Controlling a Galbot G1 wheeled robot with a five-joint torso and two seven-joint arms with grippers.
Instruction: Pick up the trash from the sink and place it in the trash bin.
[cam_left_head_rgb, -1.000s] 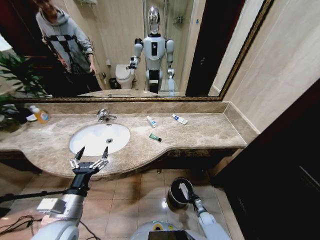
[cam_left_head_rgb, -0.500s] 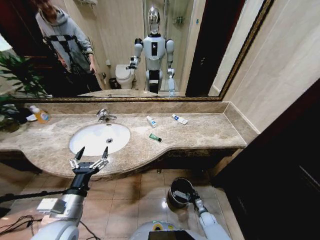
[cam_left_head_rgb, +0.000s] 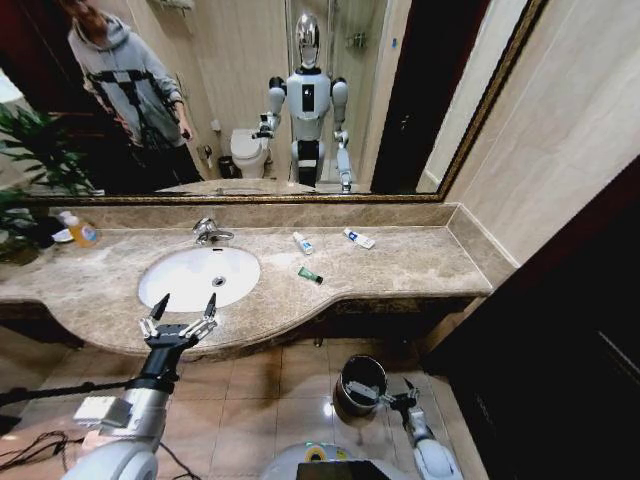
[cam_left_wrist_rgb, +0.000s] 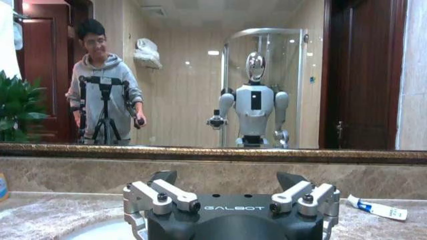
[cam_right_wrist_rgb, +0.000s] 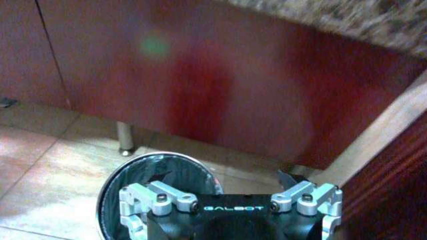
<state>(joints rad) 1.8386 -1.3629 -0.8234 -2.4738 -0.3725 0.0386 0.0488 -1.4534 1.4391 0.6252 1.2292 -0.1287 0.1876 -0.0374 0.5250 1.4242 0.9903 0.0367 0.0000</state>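
My right hand (cam_left_head_rgb: 393, 398) hangs low over the tiled floor (cam_left_head_rgb: 260, 410), fingers apart, beside the trash bin (cam_left_head_rgb: 361, 384). My left hand (cam_left_head_rgb: 178, 323) (fingers apart too) waits before the sink (cam_left_head_rgb: 199, 277). Tubes (cam_left_head_rgb: 310, 274) lie on the brown counter (cam_left_head_rgb: 400, 262) below the mirror (cam_left_head_rgb: 400, 90).

Glossy white porcelain sink (cam_left_head_rgb: 190, 275), polished mottled marble counter (cam_left_head_rgb: 400, 262), seemingly glossy-rimmed black bin (cam_left_head_rgb: 358, 382).

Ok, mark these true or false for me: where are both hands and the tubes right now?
1. The left hand is open before the white oval sink. True.
2. The green-and-black tube lies in the sink. False: it lies on the mottled brown marble counter.
3. The right hand grips a tube. False: it is open and empty beside the round black trash bin.
4. Two white tubes lie on the counter. True.
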